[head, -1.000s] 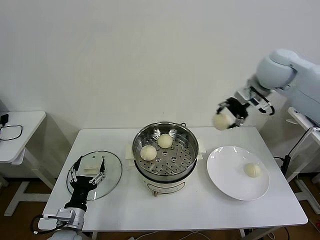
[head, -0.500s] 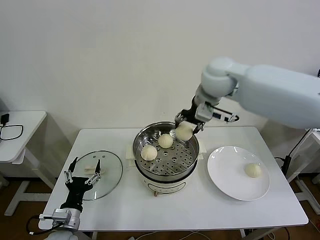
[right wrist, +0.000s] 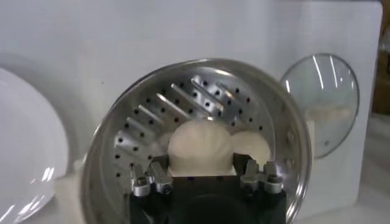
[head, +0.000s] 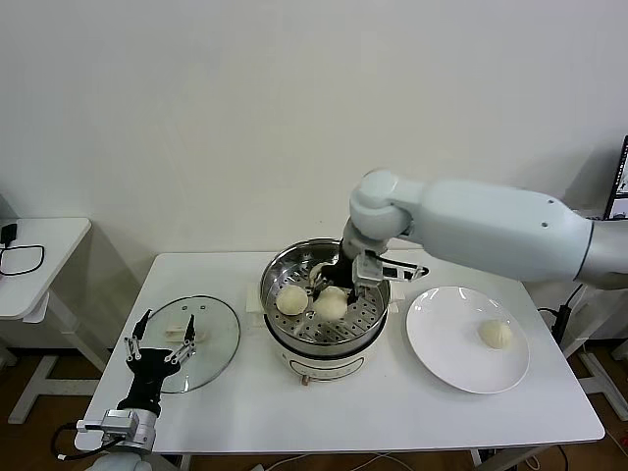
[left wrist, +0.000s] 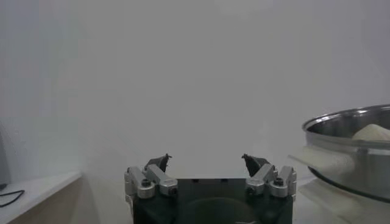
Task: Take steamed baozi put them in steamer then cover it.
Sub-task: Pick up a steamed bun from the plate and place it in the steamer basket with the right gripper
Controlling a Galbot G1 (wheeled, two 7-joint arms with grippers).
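While your right end effector point(head: 338, 287) reaches down inside the steamer point(head: 324, 339), it is clenched on a bun point(head: 332, 306), its fingers point(right wrist: 159, 175) pressed against both sides of the dough in the right wrist view. That held bun sits low over the perforated tray, between the two others: one point(head: 290, 300) lies on the tray toward your left, and another point(head: 316, 273) lies behind it, partly hidden by the end effector. A fourth bun point(head: 495, 334) rests on the white plate point(head: 442, 343), on the counter point(head: 392, 412) to the steamer's right. The cover point(head: 218, 339) lies flat on the counter to the steamer's left, its white handle facing up. Your left end effector point(head: 159, 328) hangs at the near edge of the cover, released, with its fingers point(left wrist: 147, 180) spread wide and nothing between them. In the left wrist view you see the steamer's steel rim off to one side.
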